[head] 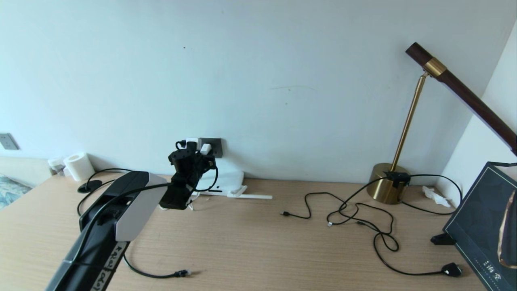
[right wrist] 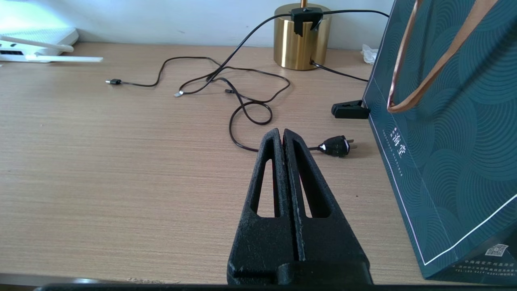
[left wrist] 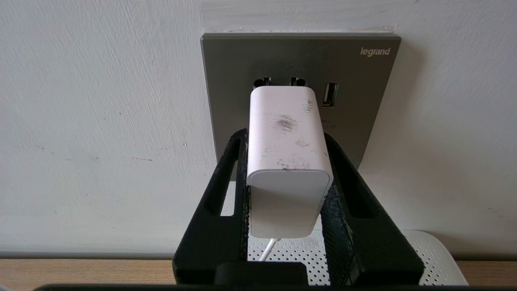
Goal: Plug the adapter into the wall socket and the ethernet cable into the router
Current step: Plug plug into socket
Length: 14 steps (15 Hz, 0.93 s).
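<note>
While the left gripper [left wrist: 287, 161] clamps the small white cube adapter [left wrist: 286, 161] against the dark grey square wall socket [left wrist: 301, 60] above the desk's back edge, push straight, keeping it level.

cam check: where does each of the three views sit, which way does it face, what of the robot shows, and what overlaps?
Head: high, facing the desk and wall; left arm shows.
Left wrist: behind the left gripper, facing the wall socket; fingers clamp the adapter.
Right wrist: behind the shut right gripper, low over the desk, facing the lamp base.
Shared: router, in all three.
</note>
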Tool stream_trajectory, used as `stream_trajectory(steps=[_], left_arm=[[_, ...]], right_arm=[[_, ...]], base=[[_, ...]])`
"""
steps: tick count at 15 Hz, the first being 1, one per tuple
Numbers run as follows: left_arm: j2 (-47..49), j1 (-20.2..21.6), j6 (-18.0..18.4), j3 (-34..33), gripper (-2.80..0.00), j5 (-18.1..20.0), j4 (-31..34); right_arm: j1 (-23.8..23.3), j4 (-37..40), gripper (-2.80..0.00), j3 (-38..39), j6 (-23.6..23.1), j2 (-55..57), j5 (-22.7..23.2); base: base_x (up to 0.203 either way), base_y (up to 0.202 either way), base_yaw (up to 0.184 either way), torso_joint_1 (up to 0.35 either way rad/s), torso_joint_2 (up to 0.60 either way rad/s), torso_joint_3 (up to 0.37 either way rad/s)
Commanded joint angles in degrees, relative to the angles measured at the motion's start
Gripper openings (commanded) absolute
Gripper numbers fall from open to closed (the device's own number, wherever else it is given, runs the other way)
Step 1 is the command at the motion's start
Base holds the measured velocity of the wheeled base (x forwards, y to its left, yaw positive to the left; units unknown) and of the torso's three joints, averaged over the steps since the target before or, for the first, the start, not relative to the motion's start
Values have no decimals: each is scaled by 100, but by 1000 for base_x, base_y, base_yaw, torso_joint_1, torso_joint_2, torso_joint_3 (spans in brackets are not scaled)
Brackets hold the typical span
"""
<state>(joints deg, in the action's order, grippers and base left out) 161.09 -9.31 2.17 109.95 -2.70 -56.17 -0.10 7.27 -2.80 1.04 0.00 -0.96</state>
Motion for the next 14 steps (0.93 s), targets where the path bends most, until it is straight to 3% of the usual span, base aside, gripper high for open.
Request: stream_trajectory(steps=[1, 14], left_arm=[[-7, 0, 3, 0, -280, 1, -34], [-7, 0, 3, -215, -280, -2, -178]], right_arm=[[1, 3, -280, -1, 2, 0, 0], [1, 3, -280, -1, 2, 0, 0]], base=[[0, 0, 0, 0, 0, 0], [0, 0, 0, 0, 0, 0]])
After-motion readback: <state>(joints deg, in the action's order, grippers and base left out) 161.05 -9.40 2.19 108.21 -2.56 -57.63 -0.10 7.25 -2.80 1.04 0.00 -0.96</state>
